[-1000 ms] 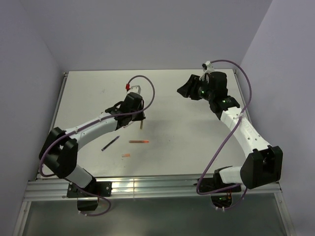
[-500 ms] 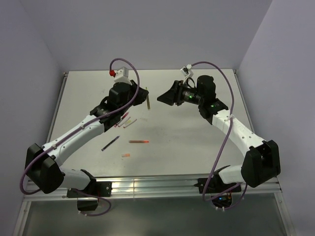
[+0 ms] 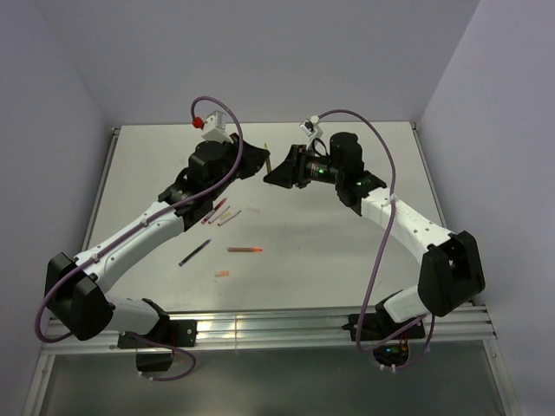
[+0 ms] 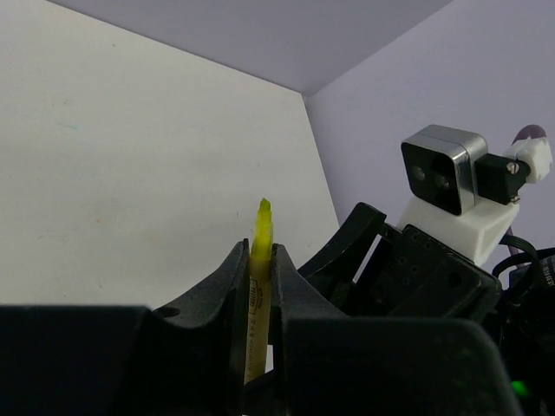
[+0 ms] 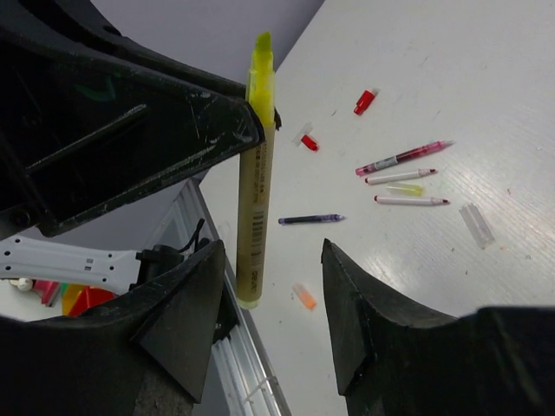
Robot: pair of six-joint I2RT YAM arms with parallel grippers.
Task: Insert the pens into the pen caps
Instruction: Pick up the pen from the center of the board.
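My left gripper (image 3: 257, 161) is shut on an olive-yellow pen (image 3: 270, 163) and holds it up above the far middle of the table. In the left wrist view the pen (image 4: 259, 251) stands upright between the closed jaws, bright tip up. My right gripper (image 3: 276, 173) is open and faces it. In the right wrist view the pen's (image 5: 254, 173) lower end hangs between my open fingers (image 5: 186, 303), close to the left one. Below lie a dark red pen (image 5: 403, 159), two white pens (image 5: 397, 177), a dark pen (image 5: 310, 219), an orange cap (image 5: 304, 296), red caps (image 5: 365, 101), a clear cap (image 5: 477, 225).
In the top view, loose pens (image 3: 224, 213) lie under the left arm, with a dark pen (image 3: 194, 252), a red-orange pen (image 3: 245, 250) and an orange cap (image 3: 223, 274) nearer the front. The metal rail (image 3: 260, 325) runs along the table's near edge.
My left gripper lifted the olive-yellow pen higher above the table and carried it slightly back. My right gripper swung left until its open fingers flank the pen.
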